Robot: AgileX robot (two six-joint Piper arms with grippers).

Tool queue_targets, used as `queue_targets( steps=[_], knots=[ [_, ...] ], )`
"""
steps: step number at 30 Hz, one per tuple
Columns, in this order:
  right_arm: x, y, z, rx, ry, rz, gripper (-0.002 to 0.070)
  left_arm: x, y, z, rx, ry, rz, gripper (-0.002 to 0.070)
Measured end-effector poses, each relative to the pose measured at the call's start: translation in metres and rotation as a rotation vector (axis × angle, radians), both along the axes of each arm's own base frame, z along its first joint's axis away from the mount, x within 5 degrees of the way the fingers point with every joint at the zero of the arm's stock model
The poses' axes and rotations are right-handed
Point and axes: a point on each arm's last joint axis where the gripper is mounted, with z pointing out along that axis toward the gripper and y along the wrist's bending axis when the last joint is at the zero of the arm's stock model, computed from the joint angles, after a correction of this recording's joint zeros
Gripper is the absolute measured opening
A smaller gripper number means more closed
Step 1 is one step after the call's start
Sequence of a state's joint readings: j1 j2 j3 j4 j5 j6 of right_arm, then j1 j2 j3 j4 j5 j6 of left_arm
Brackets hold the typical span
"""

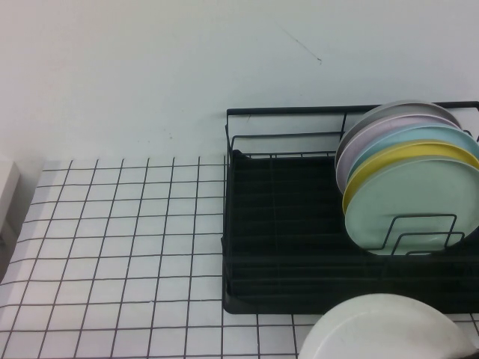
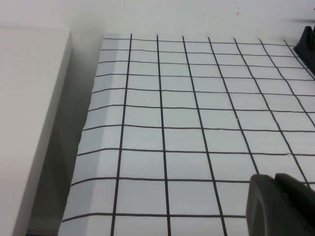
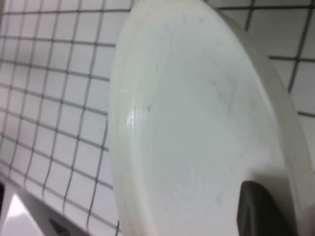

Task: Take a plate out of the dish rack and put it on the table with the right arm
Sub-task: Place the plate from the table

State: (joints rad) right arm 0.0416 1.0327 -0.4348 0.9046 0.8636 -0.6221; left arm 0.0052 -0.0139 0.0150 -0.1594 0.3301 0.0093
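Note:
The off-white plate is out of the black dish rack and hangs in front of the rack's near edge, over the gridded table. In the right wrist view the plate fills the picture, tilted on edge above the grid. My right gripper is shut on its rim, with one dark finger pressed on the plate's face and the other hidden behind it. My left gripper is shut and empty, low over the table's left part. Only the tip of my right gripper shows in the high view, in the bottom right corner.
Several plates stand in the rack's right end, among them a mint-green one in front and a yellow one behind it. A white box stands at the table's left edge. A rack corner shows in the left wrist view.

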Motion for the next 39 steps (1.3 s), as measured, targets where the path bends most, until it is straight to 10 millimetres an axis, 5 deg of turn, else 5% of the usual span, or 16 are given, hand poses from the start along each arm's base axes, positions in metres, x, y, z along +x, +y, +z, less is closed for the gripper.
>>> queue_targets(
  steps=[14, 22, 28, 39],
  knots=[
    [0.044, -0.001, -0.055, -0.026, 0.117, -0.068, 0.0127, 0.0, 0.0, 0.0, 0.0, 0.0, 0.0, -0.0003],
    [0.051, -0.004, -0.074, -0.08, 0.14, -0.056, 0.0373, 0.0, 0.0, 0.0, 0.0, 0.0, 0.0, -0.0003],
    [0.06, -0.006, -0.066, -0.151, 0.097, 0.073, 0.0466, 0.0, 0.0, 0.0, 0.0, 0.0, 0.0, -0.0003],
    [0.079, -0.027, -0.025, -0.439, 0.237, 0.324, 0.0434, 0.0, 0.0, 0.0, 0.0, 0.0, 0.0, -0.0003]
  ],
)
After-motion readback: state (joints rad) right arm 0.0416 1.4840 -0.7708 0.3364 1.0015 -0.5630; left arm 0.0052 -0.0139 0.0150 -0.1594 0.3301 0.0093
